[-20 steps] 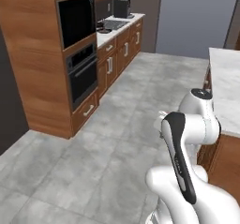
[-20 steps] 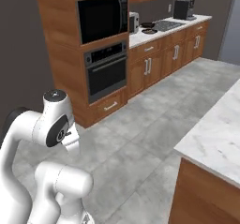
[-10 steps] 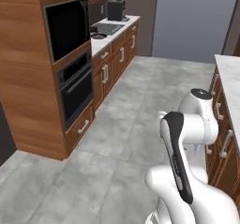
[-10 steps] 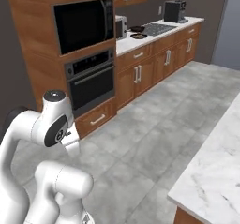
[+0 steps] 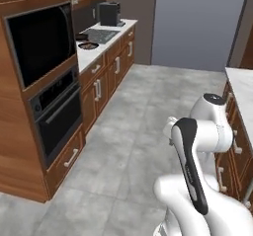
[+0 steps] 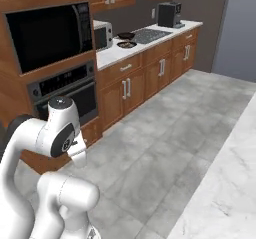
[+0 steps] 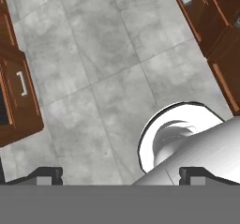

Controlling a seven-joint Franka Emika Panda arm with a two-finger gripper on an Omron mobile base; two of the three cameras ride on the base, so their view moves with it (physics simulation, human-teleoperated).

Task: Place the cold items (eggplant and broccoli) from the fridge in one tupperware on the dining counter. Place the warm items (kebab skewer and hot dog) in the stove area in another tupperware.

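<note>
My gripper (image 7: 120, 174) is open, its two dark fingertips (image 7: 45, 174) standing far apart over grey floor tiles, with nothing held. The arm is folded up close over the base. The stove (image 5: 102, 35) (image 6: 149, 33) is a dark cooktop set in the white counter at the far left. Two small dark dishes (image 6: 126, 40) stand beside it; what they hold is too small to tell. The marble dining counter (image 5: 241, 87) (image 6: 225, 182) runs along the right. The eggplant, broccoli and tupperware are out of view.
A wooden cabinet wall with a black built-in oven (image 5: 55, 110) (image 6: 66, 90) stands close on the left. A coffee machine (image 5: 109, 14) (image 6: 169, 14) and a small microwave (image 6: 102, 34) sit on the counter. A tall grey panel (image 5: 198, 23) closes the far end. Open floor (image 5: 131, 131) lies ahead.
The whole picture has shifted: the base has driven forward along the kitchen, so the oven wall and the stove counter are nearer. The arm's pose and the open gripper are unchanged.
</note>
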